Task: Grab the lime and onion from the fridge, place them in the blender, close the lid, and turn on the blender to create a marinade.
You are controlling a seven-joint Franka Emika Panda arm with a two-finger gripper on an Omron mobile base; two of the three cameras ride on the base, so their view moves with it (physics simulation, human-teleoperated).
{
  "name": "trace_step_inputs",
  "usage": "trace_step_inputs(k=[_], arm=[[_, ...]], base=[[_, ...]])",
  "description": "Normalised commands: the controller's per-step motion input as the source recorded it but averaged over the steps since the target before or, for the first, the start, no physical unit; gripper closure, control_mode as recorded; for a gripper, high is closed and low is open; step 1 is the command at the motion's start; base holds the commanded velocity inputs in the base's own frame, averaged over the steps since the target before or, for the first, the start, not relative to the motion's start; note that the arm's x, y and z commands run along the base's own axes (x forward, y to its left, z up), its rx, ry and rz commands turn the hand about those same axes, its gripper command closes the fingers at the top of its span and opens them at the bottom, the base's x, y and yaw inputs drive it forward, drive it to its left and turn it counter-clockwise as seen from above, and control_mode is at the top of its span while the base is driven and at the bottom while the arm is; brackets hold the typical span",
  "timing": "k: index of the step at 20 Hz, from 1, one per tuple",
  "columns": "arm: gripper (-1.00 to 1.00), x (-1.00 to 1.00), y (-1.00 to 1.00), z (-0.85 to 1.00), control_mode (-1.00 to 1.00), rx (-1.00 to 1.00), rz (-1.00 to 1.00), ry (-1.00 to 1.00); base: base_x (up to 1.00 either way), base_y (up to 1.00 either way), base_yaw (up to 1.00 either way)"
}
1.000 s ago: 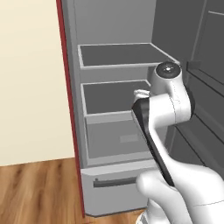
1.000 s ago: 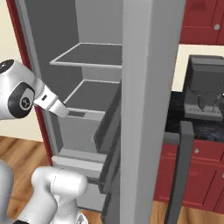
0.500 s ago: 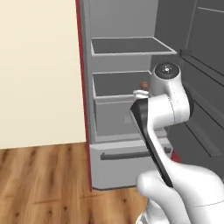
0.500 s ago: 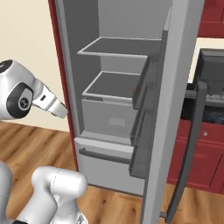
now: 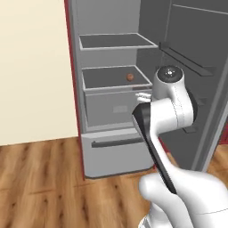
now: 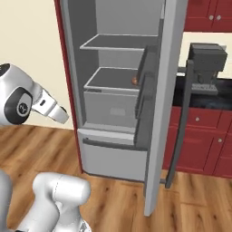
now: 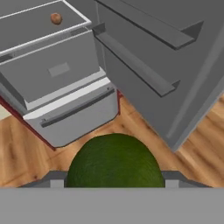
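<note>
The lime (image 7: 114, 159), a dark green ball, sits between my gripper's (image 7: 114, 180) fingertips (image 7: 57, 180) in the hand view, and the jaws are shut on it. The onion (image 5: 130, 77), small and orange-brown, lies on the fridge's (image 5: 111, 156) lower shelf near its right side; it is also seen as the onion (image 6: 135, 80) and the onion (image 7: 55, 18). My hand hangs in front of the open fridge (image 6: 113, 158), apart from it, above the wooden floor. The blender and lid are out of view.
The fridge door (image 6: 158, 113) stands wide open to the right, with its dark bar handle (image 6: 179, 131) and door racks (image 7: 135, 65). Red cabinets (image 6: 204, 145) carry a dark counter with a dark boxy appliance (image 6: 206, 61). A cream wall (image 5: 31, 71) is at left.
Both base views have shifted: the base has moved, so the fridge now sits farther off and more to the middle. The arm keeps its pose with the lime.
</note>
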Motion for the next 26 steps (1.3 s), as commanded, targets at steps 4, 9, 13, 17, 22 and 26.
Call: trace_step_inputs(k=[4, 9, 13, 17, 22, 26], arm=[[1.0, 0.0, 0.0, 0.0, 1.0, 0.0, 0.0, 0.0], [1.0, 0.0, 0.0, 0.0, 1.0, 0.0, 0.0, 0.0], [1.0, 0.0, 0.0, 0.0, 1.0, 0.0, 0.0, 0.0], [1.0, 0.0, 0.0, 0.0, 1.0, 0.0, 0.0, 0.0], [1.0, 0.0, 0.0, 0.0, 1.0, 0.0, 0.0, 0.0], [1.0, 0.0, 0.0, 0.0, 1.0, 0.0, 0.0, 0.0]], base=[[-0.71, 0.69, -0.63], [-0.39, 0.69, -0.76], [-0.02, 0.9, -0.69], [0.07, 1.0, -0.62], [-0.02, 1.0, -0.52], [-0.5, 0.81, -0.47]])
